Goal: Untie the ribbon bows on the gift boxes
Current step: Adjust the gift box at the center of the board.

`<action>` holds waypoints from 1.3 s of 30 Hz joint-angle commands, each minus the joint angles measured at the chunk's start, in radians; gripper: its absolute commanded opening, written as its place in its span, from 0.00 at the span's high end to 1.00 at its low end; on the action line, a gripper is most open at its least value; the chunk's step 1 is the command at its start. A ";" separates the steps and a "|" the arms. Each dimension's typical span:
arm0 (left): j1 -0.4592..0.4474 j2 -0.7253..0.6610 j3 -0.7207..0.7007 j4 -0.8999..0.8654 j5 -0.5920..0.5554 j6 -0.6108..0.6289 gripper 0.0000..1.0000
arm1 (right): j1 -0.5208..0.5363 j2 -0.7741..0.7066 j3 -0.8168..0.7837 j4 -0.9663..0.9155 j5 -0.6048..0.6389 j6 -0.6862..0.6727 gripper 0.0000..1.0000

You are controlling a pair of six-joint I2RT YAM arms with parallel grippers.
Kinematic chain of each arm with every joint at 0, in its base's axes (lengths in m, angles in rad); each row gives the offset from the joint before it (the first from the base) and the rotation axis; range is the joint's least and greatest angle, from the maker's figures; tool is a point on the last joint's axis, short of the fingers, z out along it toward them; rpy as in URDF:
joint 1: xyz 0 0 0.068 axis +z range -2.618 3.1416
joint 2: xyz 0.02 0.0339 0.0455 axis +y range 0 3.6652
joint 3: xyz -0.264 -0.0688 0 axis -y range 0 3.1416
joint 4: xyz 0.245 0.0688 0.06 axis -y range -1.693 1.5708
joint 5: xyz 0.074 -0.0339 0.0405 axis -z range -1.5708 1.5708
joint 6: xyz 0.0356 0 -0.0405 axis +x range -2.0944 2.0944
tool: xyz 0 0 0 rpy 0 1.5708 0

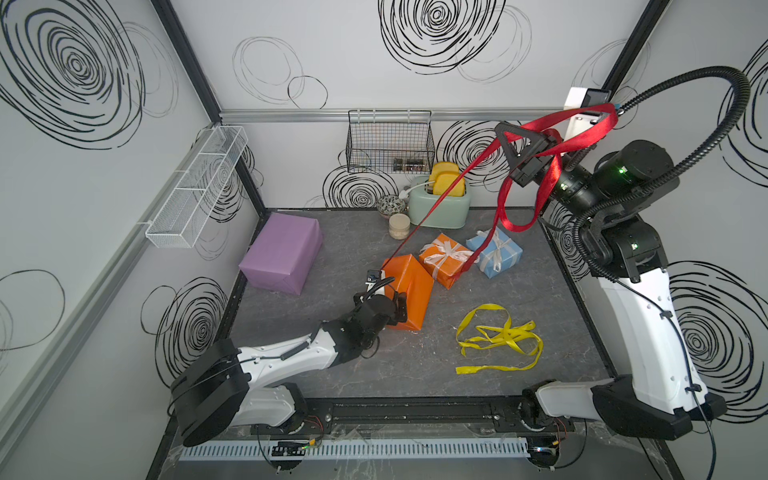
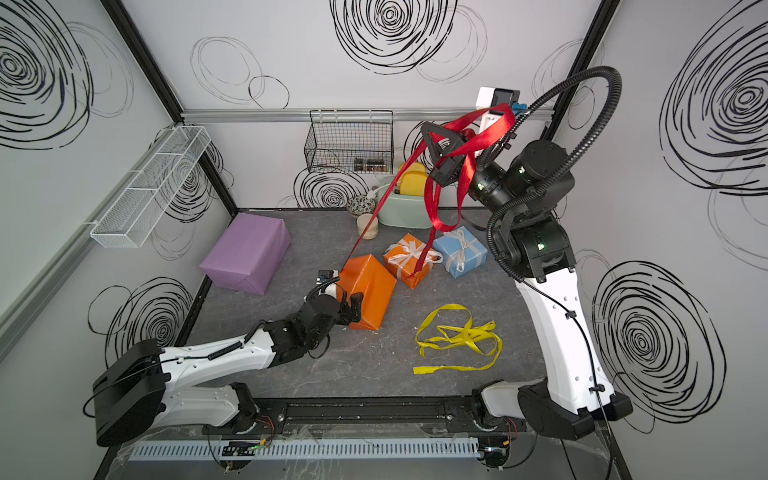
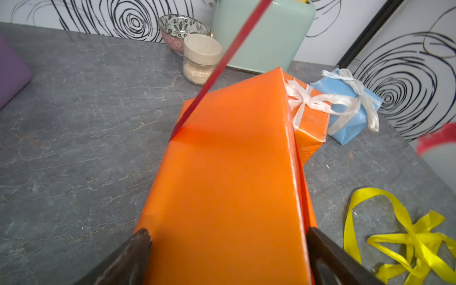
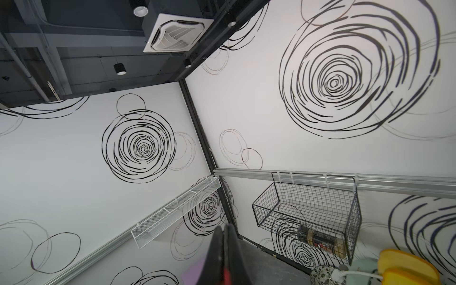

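My left gripper [image 1: 395, 299] [image 3: 228, 237] is open, its fingers [image 3: 140, 246] astride the near end of the medium orange box [image 1: 409, 291] [image 3: 229, 172]. High at the back right, my right gripper [image 1: 505, 131] [image 4: 225, 225] is shut on the red ribbon [image 1: 440, 199]. One taut strand [image 3: 217, 66] runs up from the box's far corner, and loose loops hang down. The small orange cube [image 1: 446, 276] and the light-blue cube [image 1: 511, 251] each carry a tied white bow [image 1: 442, 251] [image 1: 494, 241]. The lilac box [image 1: 282, 251] is bare. A yellow ribbon [image 1: 498, 336] lies loose on the table.
A mint toaster [image 1: 440, 203], a patterned bowl [image 1: 390, 204] and a lidded jar [image 1: 399, 226] stand along the back edge. A black wire basket [image 1: 390, 141] hangs on the back wall and a white mesh shelf [image 1: 195, 187] on the left wall.
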 commanded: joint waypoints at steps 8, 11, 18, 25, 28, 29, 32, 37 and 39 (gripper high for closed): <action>0.117 -0.083 -0.182 -0.116 0.055 -0.140 0.00 | -0.122 -0.068 0.049 -0.055 0.077 -0.010 1.00; 0.137 -0.094 -0.195 -0.121 0.057 -0.159 0.01 | -0.148 -0.071 0.073 -0.069 0.092 -0.012 1.00; 0.177 -0.102 -0.205 -0.109 0.091 -0.186 0.02 | -0.180 -0.070 0.136 -0.102 0.112 -0.018 1.00; 0.161 -0.118 -0.168 -0.127 0.092 -0.190 0.03 | -0.187 -0.063 0.230 -0.136 0.176 -0.049 1.00; 0.129 -0.134 -0.138 -0.137 0.076 -0.168 0.03 | -0.188 -0.051 0.287 -0.152 0.214 -0.063 1.00; 0.118 -0.133 -0.119 -0.149 0.072 -0.159 0.03 | -0.188 -0.047 0.311 -0.170 0.219 -0.070 1.00; 0.045 -0.119 -0.037 -0.200 0.013 -0.110 0.03 | -0.188 -0.069 0.299 -0.181 0.256 -0.086 1.00; -0.082 -0.055 0.119 -0.241 -0.032 -0.017 0.03 | -0.189 -0.144 0.183 -0.184 0.304 -0.105 1.00; -0.112 -0.009 0.194 -0.267 -0.029 0.008 0.02 | -0.188 -0.179 0.113 -0.190 0.318 -0.102 1.00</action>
